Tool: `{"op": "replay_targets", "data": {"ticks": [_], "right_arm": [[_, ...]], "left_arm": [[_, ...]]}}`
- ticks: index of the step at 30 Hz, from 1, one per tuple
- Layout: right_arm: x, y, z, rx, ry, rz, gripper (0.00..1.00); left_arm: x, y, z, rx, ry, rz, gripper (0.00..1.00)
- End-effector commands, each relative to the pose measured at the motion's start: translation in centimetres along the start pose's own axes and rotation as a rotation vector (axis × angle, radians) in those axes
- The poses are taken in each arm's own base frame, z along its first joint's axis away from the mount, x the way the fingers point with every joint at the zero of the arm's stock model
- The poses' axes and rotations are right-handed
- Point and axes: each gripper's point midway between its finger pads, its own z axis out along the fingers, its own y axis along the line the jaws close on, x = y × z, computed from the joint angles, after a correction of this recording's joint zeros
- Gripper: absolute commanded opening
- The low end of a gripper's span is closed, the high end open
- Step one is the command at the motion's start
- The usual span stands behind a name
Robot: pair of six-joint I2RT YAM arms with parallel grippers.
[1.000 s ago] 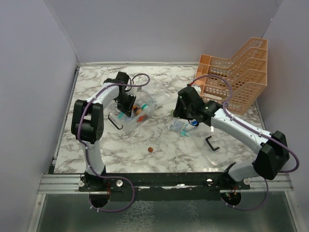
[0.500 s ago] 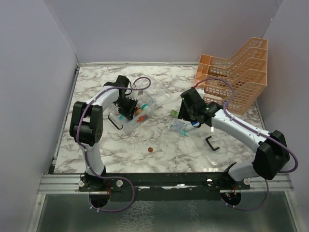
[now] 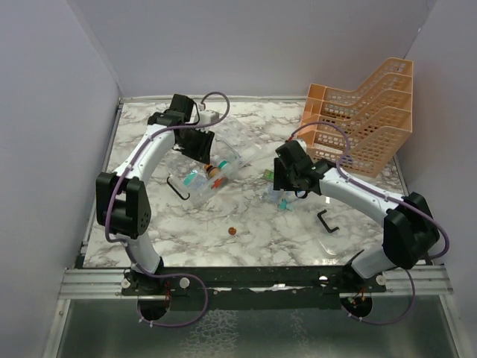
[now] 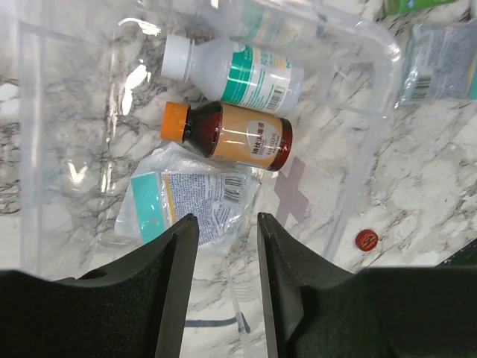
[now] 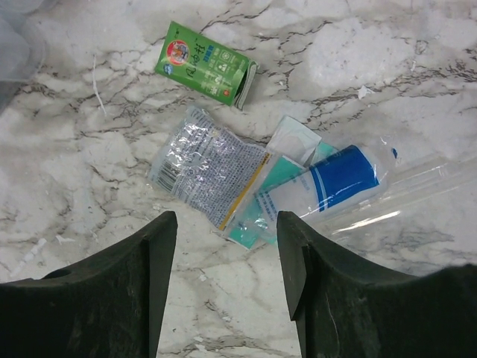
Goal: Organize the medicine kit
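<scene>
The medicine kit [image 3: 223, 165] is a clear box lying open left of centre, its black handle [image 3: 177, 189] toward the front. Inside it lie a white bottle [image 4: 242, 71], a brown bottle with an orange cap [image 4: 231, 136] and a sachet [image 4: 190, 203]. My left gripper [image 3: 203, 145] hovers over the box's back part, open by a narrow gap [image 4: 227, 224] with nothing in it. My right gripper [image 3: 287, 186] stands open [image 5: 226, 220] just above a loose pile: a printed sachet [image 5: 203, 165], a teal sachet [image 5: 277, 200] and a blue-labelled bottle [image 5: 339, 179]. A green carton [image 5: 209, 72] lies beyond them.
An orange mesh tiered rack [image 3: 365, 112] stands at the back right. A clear lid with a black handle [image 3: 326, 222] lies at the front right. A small red cap [image 3: 232, 231] sits on the marble in front of the box. Grey walls close in the table's sides.
My left gripper has risen out of the box toward the back and its jaws have parted. My right gripper has opened wider and shifted slightly over the sachet pile.
</scene>
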Motion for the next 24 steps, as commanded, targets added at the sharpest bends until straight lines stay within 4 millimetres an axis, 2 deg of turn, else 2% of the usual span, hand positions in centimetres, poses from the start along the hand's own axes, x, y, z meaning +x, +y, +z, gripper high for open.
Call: {"op": "replay_targets", "data": {"ticks": [1, 9, 15, 19, 24], "right_arm": [[0.3, 1.4, 1.7, -0.092, 0.015, -0.155, 0.55], [0.3, 3.2, 5.4, -0.14, 0.066, -0.344, 0.49], [1.1, 2.8, 7.4, -0.092, 0.159, -0.441, 0.44], [2.6, 2.8, 8.1, -0.112, 0.213, -0.451, 0.37], [3.2, 3.0, 8.7, -0.116, 0.234, -0.446, 0.23]], "left_arm": [[-3.1, -1.8, -4.7, -0.008, -0.143, 0.032, 0.41], [-6.6, -2.0, -10.8, -0.139, -0.388, 0.036, 0.45], [-7.7, -1.5, -14.9, -0.258, -0.584, -0.006, 0.53], [-7.6, -2.1, -16.2, -0.26, -0.65, -0.021, 0.56], [-7.4, -2.6, -17.0, -0.252, -0.687, -0.029, 0.58]]}}
